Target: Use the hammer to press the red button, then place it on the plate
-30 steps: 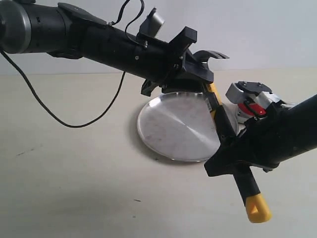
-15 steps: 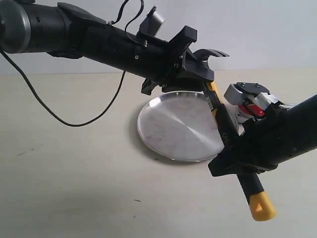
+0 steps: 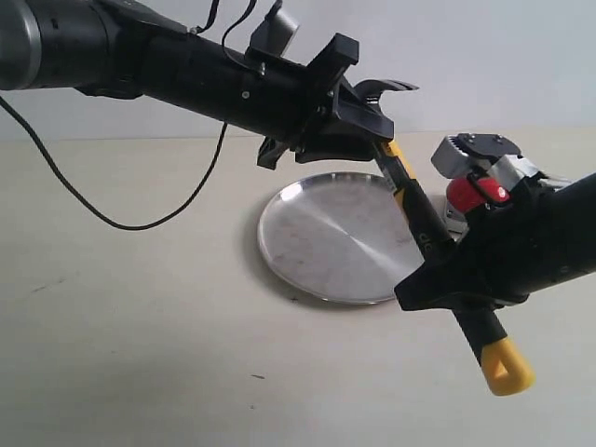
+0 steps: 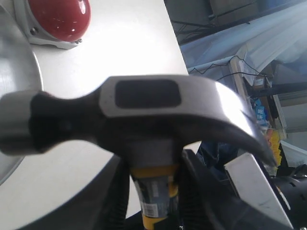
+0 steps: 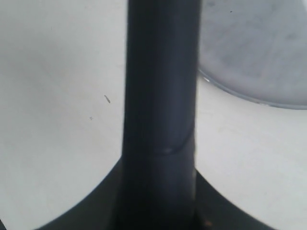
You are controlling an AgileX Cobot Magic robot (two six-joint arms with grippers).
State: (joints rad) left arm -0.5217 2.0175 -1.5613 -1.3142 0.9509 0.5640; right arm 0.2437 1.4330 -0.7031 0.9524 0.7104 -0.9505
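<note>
In the exterior view my right tool (image 3: 458, 291) covers the middle of the hammer (image 3: 419, 216), and my left tool (image 3: 374, 138) swallows its neck, so I cannot see where either grip touches. My right arm (image 3: 545, 242) hides part of the red button (image 3: 466, 194) and runs off the right edge; my left arm (image 3: 140, 56) leaves at the upper left of the frame. The handle crosses the right rim of the plate (image 3: 317, 242). The white lettering (image 3: 425, 247) is too small to read. From my left wrist the hammer head is a close blur, its label unreadable, with button and plate cut by the edge. From my right wrist the handle is a dark blur, both ends cut off.
</note>
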